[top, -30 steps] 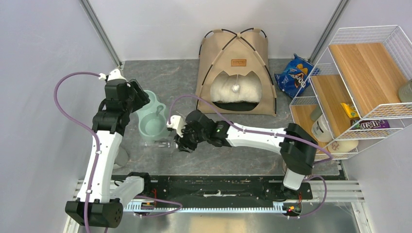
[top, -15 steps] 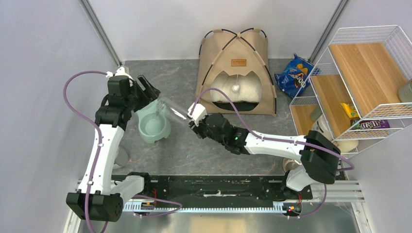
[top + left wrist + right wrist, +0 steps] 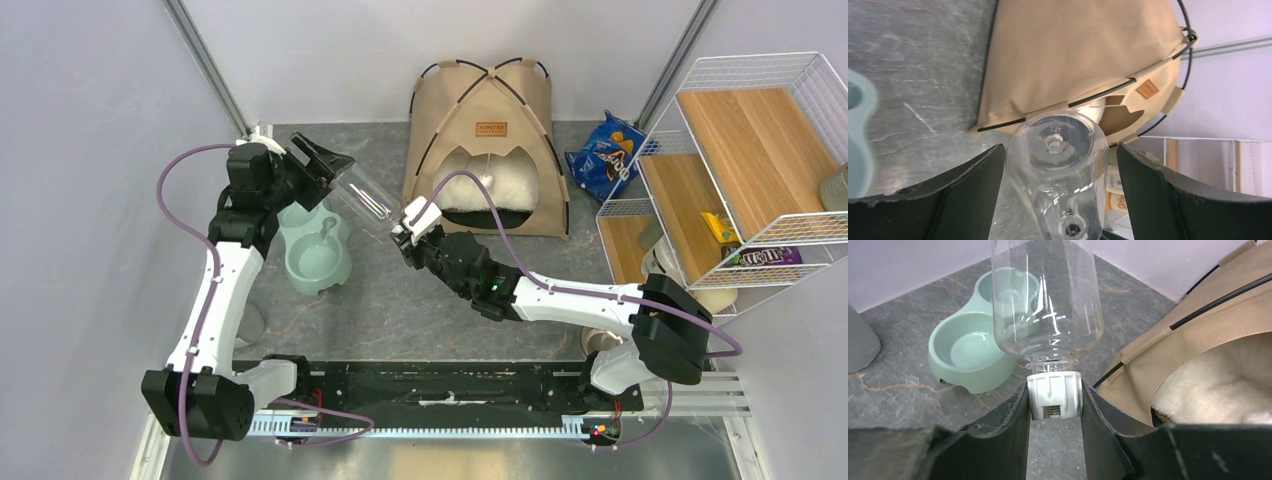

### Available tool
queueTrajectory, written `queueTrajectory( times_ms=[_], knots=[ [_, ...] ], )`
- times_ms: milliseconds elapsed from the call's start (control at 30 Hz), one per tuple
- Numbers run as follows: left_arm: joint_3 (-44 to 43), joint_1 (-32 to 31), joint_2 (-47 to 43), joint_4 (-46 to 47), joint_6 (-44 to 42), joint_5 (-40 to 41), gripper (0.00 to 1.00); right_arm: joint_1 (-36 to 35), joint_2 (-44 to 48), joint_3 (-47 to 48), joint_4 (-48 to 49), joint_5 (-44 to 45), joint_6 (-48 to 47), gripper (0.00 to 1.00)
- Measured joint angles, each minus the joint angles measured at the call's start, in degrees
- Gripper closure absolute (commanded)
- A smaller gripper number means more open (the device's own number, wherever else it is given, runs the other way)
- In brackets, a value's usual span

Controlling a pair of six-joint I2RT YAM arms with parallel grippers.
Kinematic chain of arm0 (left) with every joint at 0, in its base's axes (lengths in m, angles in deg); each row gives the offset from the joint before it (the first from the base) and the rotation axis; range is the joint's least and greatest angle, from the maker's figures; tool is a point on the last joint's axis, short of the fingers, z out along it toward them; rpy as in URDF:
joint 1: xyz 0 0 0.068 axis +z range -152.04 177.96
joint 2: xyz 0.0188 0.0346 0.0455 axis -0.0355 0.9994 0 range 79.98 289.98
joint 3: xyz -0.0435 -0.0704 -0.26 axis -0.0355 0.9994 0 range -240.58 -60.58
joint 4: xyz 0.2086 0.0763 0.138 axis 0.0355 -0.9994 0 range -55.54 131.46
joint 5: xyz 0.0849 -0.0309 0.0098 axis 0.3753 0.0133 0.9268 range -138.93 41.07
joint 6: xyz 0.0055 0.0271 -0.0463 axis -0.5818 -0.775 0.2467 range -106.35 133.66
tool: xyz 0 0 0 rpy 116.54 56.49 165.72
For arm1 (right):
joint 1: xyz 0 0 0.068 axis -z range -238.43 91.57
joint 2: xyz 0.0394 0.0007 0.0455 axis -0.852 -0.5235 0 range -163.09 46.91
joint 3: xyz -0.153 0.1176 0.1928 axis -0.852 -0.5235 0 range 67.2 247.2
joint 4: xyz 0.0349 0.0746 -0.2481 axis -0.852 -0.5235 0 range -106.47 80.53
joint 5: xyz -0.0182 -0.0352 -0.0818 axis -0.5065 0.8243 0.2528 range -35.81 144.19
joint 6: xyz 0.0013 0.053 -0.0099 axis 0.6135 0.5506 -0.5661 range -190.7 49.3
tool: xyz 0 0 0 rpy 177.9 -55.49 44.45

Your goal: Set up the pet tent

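- Leftmost, the left gripper (image 3: 333,172) is hovering above the worktop (image 3: 380,300) with its fingers (image 3: 973,190) standing apart, one on each side of the clear bottle's (image 3: 365,200) flat base and not pressing on it.
- Just below and in front of that gripper, a mint-green double bowl (image 3: 315,255) is sitting on the worktop.
- Between the two grippers the bottle is lying tilted in the air, with its base toward the left gripper and its neck toward the right one.
- Next, the right gripper (image 3: 1054,390) is clamping the bottle's white cap (image 3: 1054,397), both fingers pressing against its sides.
- Beyond the right gripper and slightly to its right, the pet tent (image 3: 480,105) is standing upright at the back of the worktop, with its black poles crossing at the top and a fluffy white pillow (image 3: 510,185) lying inside its opening.
- Farther right of that gripper, a blue snack bag (image 3: 605,155) is lying beside the tent.
- Farthest right, a wire rack with wooden shelves (image 3: 760,140) is standing at the worktop's edge.
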Motion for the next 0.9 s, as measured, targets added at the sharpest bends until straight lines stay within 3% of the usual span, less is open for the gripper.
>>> queueTrajectory(
  times_ms=[167,267,433,500,567,633,733,900],
  knots=[
    [0.2,0.0,2.1,3.5,3.5,-3.3,0.18,0.0,0.0,0.0,2.1,0.0,-0.2,1.00],
    [0.3,0.0,2.3,4.3,4.4,-4.6,0.35,0.0,0.0,0.0,3.1,0.0,-0.3,1.00],
    [0.3,0.0,2.4,5.4,4.5,-5.3,0.55,0.1,-0.1,0.0,3.2,-0.3,-0.5,0.99],
    [0.4,0.0,2.4,5.6,4.2,-5.6,0.59,0.2,-0.3,0.0,3.1,-0.3,-0.4,0.75],
    [0.5,0.0,2.4,6.0,3.1,-5.7,0.60,0.2,-0.5,0.5,2.2,-0.3,-0.1,0.41],
    [0.6,0.0,2.4,6.4,1.6,-5.7,0.62,0.3,-0.7,0.8,1.0,-0.3,0.7,0.16],
    [0.7,0.0,2.4,7.3,-2.7,-4.3,0.62,0.4,-0.7,0.9,-0.5,-0.5,1.9,0.04],
    [1.6,0.0,2.1,8.3,-11.5,2.0,0.62,0.9,0.2,0.9,-5.3,-0.8,3.6,0.03]
  ],
)
